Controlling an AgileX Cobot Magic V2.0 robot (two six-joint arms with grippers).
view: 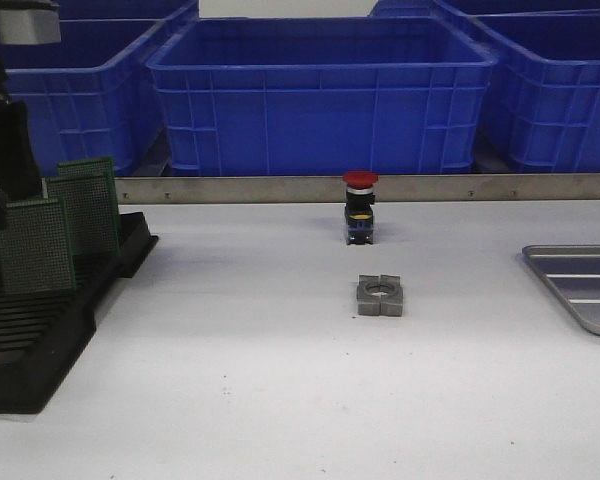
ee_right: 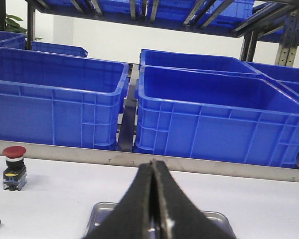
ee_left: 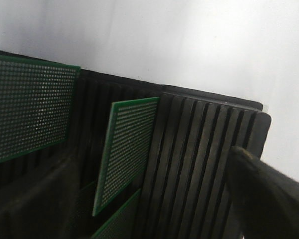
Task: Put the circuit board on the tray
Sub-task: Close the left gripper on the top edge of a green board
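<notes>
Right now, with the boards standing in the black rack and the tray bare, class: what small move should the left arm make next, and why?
Probably lower the left gripper around the nearest circuit board and close on it. That board stands upright in the rack, between the open fingers, ungripped. The tray far across the table holds no board, and the right gripper is shut and empty above it.

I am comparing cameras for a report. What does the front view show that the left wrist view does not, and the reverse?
Only the front view shows the tray at the table's right edge, the red-capped push button, the grey metal block and the blue bins.

Only the left wrist view looks down between the left end effector's dark fingers, spread open near the rack's far end.

Both show the black slotted rack with green circuit boards standing upright in it, and the white table.
</notes>
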